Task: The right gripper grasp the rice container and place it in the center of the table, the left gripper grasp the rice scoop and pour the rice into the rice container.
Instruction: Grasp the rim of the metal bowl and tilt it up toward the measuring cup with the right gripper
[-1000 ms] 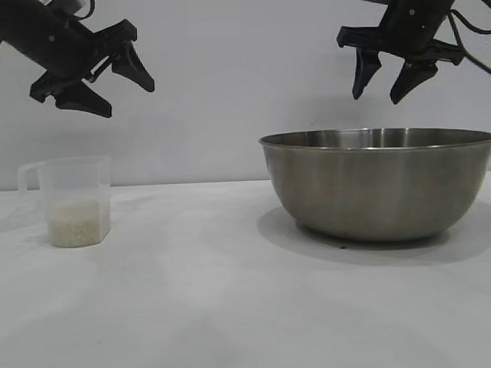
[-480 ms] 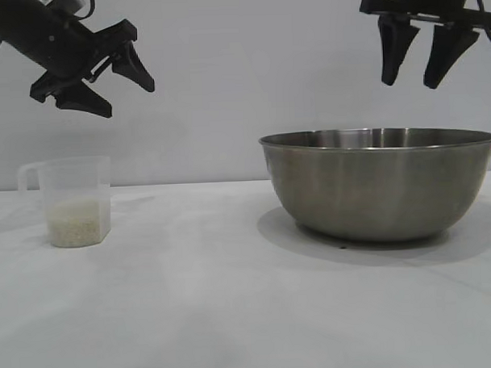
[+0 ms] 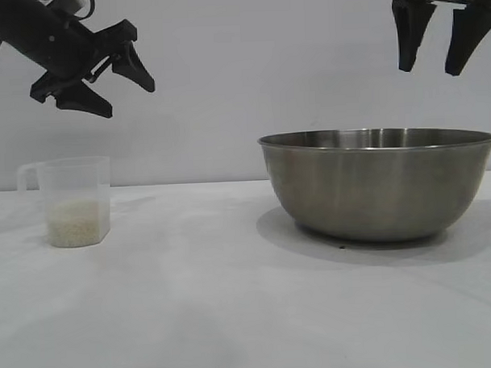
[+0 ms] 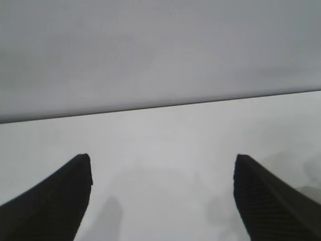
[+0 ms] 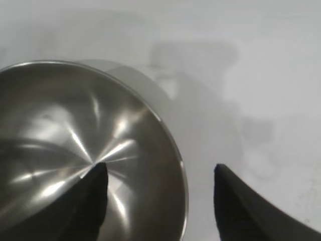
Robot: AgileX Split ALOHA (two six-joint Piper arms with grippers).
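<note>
Directly below the right claw (image 3: 433, 64): rice container (image 3: 380, 182), its right rim between the spread, empty, downward-pointing fingers. Risk, judged: thin rim may slip or the bowl tip when pinched. Left claw (image 3: 105, 85): open, empty; rice scoop (image 3: 72, 201) with rice (image 3: 76, 222) beneath, on counter (image 3: 193, 299).

Soft even light, faint shadows, glare inside the rice container (image 5: 85, 150).

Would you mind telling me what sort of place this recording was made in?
Probably a robot lab bench, not a kitchen: a bare white table before a blank wall, two black grippers overhead, and only a steel bowl and a plastic cup of rice.
</note>
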